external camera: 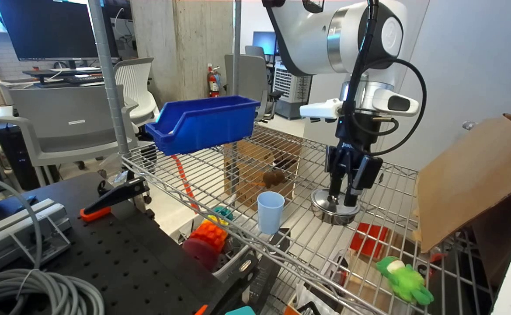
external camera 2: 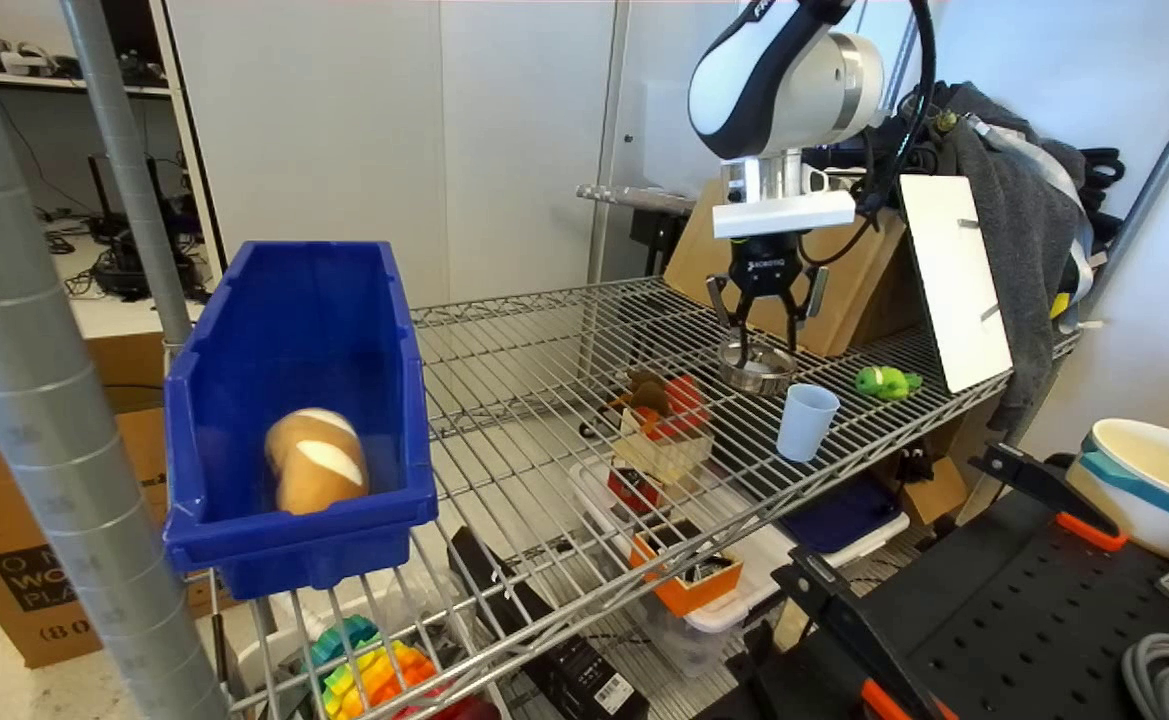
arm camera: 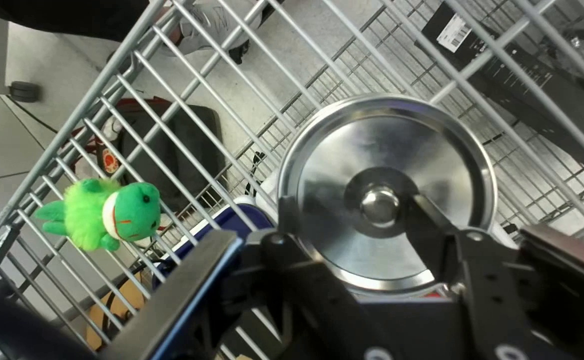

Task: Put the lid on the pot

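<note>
Lid [arm camera: 381, 160] on pot [external camera: 331, 218], inward of the shelf [external camera 2: 544, 370] edge facing the black table [external camera: 124, 245]; cup [external camera: 270, 212] nearer that edge. Gripper [arm camera: 350, 205] above, jaws parted either side of the lid's knob [arm camera: 380, 205], gripping nothing. Bin [external camera: 220, 131] set along a short edge in both exterior views

Robot arm [external camera: 305, 46] and monitor [external camera: 56, 30] suggest a lab.

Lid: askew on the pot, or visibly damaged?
Nothing stands out: the lid looks centred on the pot, with no evident tilt or dents, though the gripper hides part of it in the wrist view.
</note>
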Controlling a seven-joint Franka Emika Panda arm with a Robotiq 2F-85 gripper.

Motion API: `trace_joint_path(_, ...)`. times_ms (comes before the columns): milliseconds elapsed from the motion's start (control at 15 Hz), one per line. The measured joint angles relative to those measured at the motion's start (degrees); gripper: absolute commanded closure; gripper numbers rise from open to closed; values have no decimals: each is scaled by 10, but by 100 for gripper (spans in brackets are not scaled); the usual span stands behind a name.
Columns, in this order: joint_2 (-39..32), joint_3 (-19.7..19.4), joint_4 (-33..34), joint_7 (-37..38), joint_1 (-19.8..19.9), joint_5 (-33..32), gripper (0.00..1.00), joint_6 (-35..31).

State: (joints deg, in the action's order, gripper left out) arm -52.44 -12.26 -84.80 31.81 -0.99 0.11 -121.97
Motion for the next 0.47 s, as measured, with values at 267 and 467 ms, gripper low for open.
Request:
trace_joint_path(267,39,25,-9,-16,-6,2,0,22)
trace_joint_path(467,85,35,-34,-22,-15,2,0,24)
